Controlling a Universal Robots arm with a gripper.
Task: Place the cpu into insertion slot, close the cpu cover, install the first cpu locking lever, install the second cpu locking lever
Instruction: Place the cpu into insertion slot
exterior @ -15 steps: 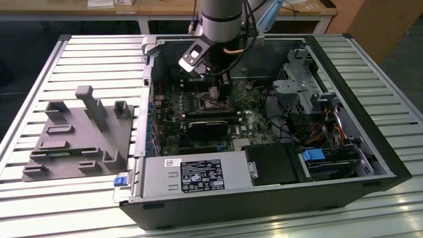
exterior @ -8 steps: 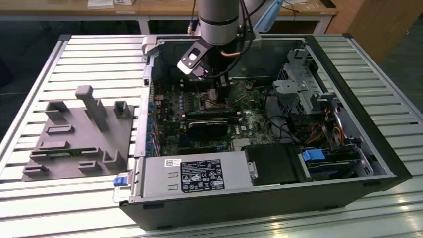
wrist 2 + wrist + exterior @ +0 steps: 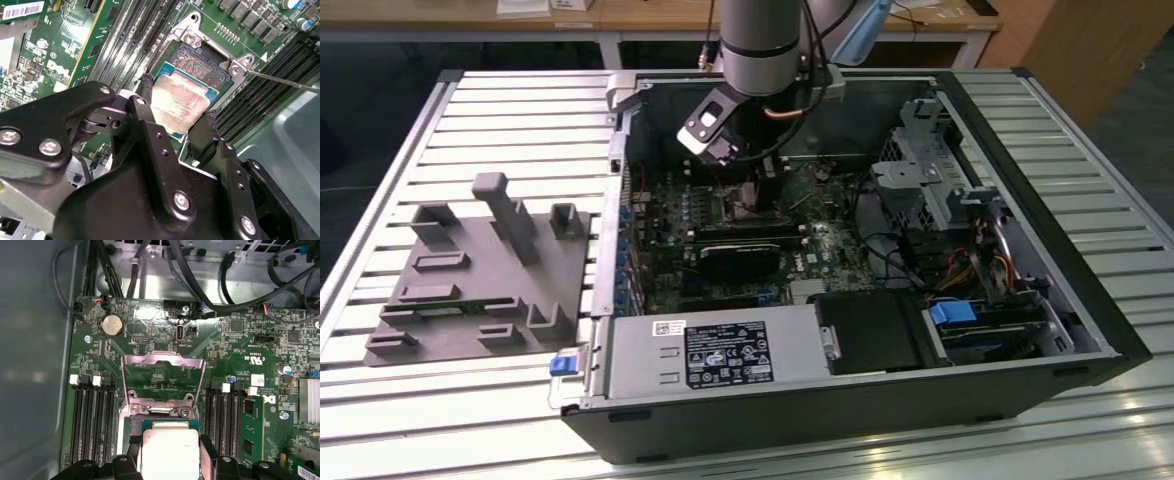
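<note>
Holding the cpu [image 3: 180, 102] flat in clenched jaws close over the insertion slot [image 3: 202, 62]; with the cpu cover [image 3: 162, 360] standing open beyond.

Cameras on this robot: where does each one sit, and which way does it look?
Exterior view: off the arm, up high, looking down into the open computer case; the arm shows reaching in.
Second wrist view: on the arm, looking past the end effector at the cpu by the insertion slot.
First wrist view: on the arm, facing the raised cpu cover; end effector fingers show.
Shared: both wrist views show the gripped cpu.
</note>
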